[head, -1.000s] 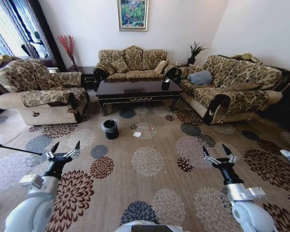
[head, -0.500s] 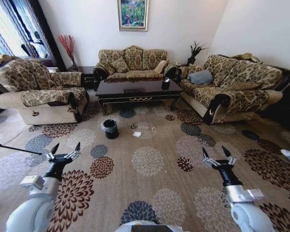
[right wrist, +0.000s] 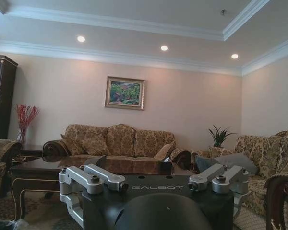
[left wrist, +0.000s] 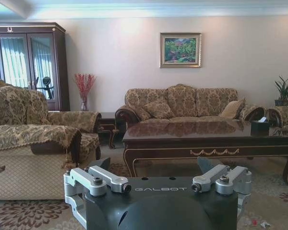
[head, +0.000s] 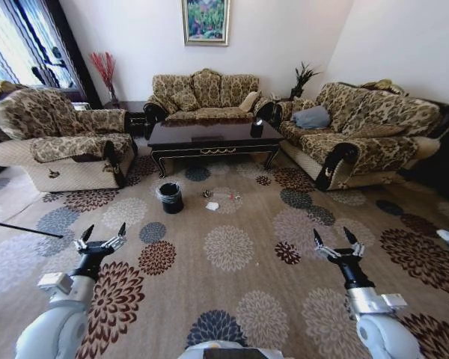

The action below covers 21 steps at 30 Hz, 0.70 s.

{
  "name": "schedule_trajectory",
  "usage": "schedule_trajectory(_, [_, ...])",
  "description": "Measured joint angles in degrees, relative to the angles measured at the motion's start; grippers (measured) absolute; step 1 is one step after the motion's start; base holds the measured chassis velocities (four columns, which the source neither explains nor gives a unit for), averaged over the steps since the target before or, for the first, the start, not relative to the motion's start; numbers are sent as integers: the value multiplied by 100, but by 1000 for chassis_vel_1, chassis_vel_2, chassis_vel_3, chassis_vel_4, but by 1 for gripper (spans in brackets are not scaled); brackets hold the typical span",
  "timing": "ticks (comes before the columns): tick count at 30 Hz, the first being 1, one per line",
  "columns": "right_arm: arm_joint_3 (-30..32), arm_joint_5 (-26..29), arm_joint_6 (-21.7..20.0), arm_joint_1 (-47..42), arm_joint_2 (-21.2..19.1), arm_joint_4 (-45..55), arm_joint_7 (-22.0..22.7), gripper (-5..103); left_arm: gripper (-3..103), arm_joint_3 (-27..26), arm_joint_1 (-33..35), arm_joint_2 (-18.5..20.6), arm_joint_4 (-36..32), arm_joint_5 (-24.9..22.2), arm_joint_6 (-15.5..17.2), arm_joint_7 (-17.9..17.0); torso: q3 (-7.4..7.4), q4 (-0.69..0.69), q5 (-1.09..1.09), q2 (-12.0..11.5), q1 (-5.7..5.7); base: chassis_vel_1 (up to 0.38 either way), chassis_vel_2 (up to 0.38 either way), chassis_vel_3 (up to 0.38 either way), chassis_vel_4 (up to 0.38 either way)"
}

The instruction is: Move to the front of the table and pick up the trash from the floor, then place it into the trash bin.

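Head view: trash (head: 212,206) lies beside trash bin (head: 170,198), before the desk (head: 213,139). Left gripper (head: 101,236) and right gripper (head: 335,242) hover open; approach squarely, stopping short of litter.

Grey arms, black wrists marked GALBOT, silver screwed finger links.

Black trash bin (head: 170,198); beige flower-medallion floor (head: 232,277); dark glossy table (head: 209,136).
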Motion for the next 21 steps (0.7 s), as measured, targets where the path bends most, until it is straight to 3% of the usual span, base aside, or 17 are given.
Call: schedule_trajectory(21, [6,-66,27,44,30,-137,25,100,100,127,-99,-13,136,106,-36,14,-277,-1,0,-489,-214,0,0,0,0])
